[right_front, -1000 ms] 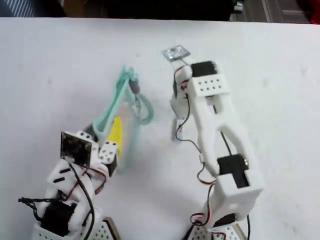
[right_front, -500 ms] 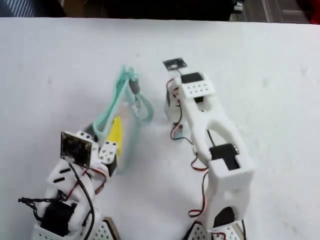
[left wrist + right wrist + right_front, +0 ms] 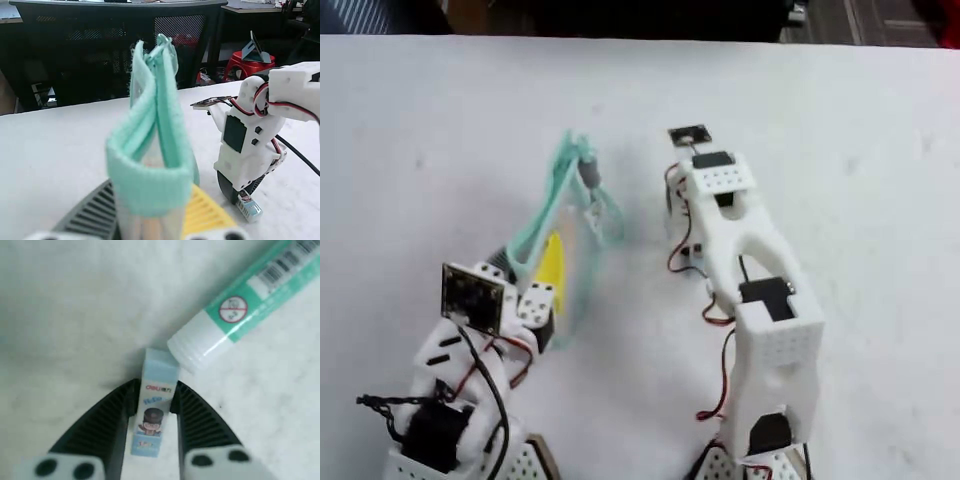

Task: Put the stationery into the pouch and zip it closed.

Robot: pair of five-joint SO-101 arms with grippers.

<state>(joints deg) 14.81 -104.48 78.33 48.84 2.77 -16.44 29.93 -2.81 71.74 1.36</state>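
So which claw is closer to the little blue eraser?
Right. The right claw is closed on the eraser, pinching it on both sides. The left claw is off to the side, gripping the green pouch, apart from the eraser.

On the table [image 3: 420, 130], the left arm stood at the near left corner and the right arm to its right, near the middle. The pouch [image 3: 565, 215] stood on edge between them, its near end pinched in the left gripper [image 3: 528, 262], its length running away from that gripper toward the far side. The right gripper [image 3: 155, 390] was down at the table to the right of the pouch and apart from it. The eraser [image 3: 154, 405] lay flat on the table, clamped between that gripper's fingers, its far end past their tips. The glue stick [image 3: 235, 310] lay on the table just beyond, one end against the eraser's far corner, slanting away from it.
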